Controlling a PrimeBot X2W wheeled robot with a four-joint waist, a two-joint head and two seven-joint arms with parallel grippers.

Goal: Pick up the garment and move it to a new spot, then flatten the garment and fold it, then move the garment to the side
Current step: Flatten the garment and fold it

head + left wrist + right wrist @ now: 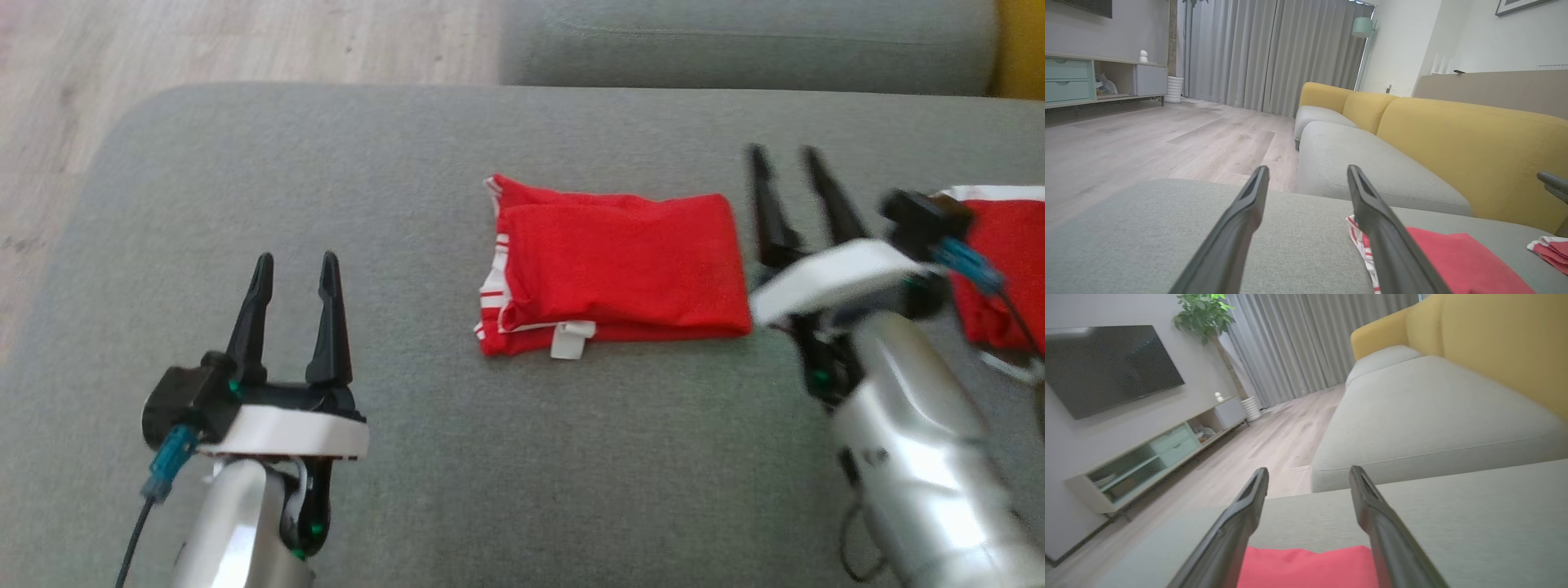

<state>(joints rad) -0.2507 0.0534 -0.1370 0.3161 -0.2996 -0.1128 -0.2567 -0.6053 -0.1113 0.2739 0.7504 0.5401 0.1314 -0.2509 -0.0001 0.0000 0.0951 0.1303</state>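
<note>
The head camera looks down on the grey cushion [408,147]; both wrist cameras skim low across it.

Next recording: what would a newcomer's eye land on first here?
A folded red garment with white stripes lies in the middle of the grey cushion. The left tool is open at lower left of the head view, the right tool open just right of the garment. A second red garment lies at the far right, partly behind the right arm.

There are two red garments: one folded garment [620,265] in the middle and one other garment [1008,245] at the right edge, half hidden, so maybe more. There are two grippers: the left gripper [295,259] at the lower left and the right gripper [782,152] at the right. There is one TV [1106,367] and one plant [1204,314].
</note>
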